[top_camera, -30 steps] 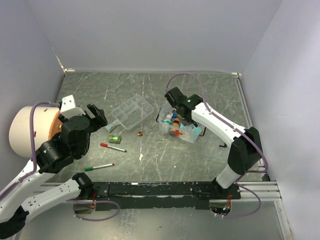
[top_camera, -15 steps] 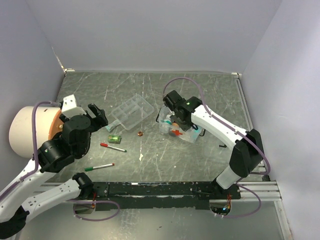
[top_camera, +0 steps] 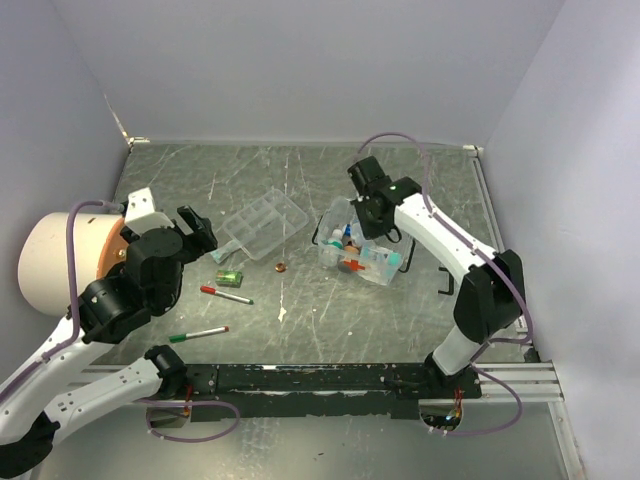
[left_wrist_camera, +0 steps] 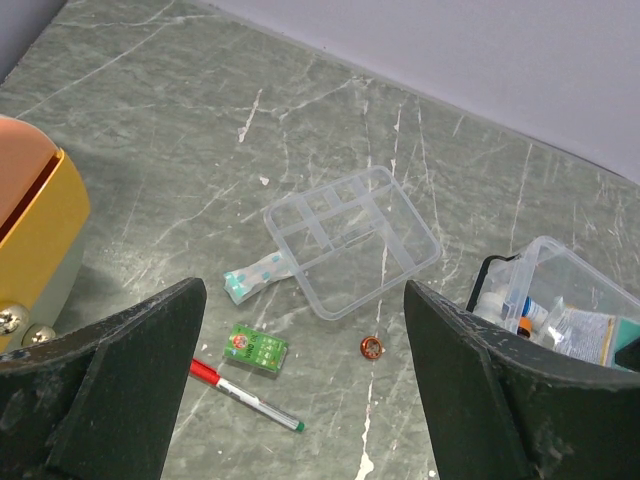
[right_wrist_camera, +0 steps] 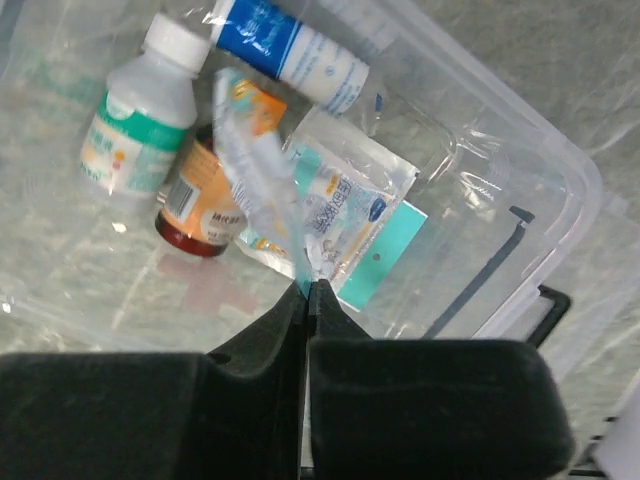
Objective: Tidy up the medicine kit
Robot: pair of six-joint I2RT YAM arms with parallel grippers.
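My right gripper is shut on the teal edge of a clear plastic sachet and holds it over the open clear medicine box. Inside the box lie a white bottle, a blue-and-white tube, an orange-labelled brown bottle and a flat packet on teal card. In the top view the right gripper hangs over the box. My left gripper is open and empty, high above the table; it is at the left of the top view.
A clear divided tray lies left of the box. Near it are a teal-and-white sachet, a small green box, a red-capped marker and a copper coin. A green-capped pen lies nearer the left arm's base.
My right gripper has shifted only a little, still over the box. The left arm has barely moved.
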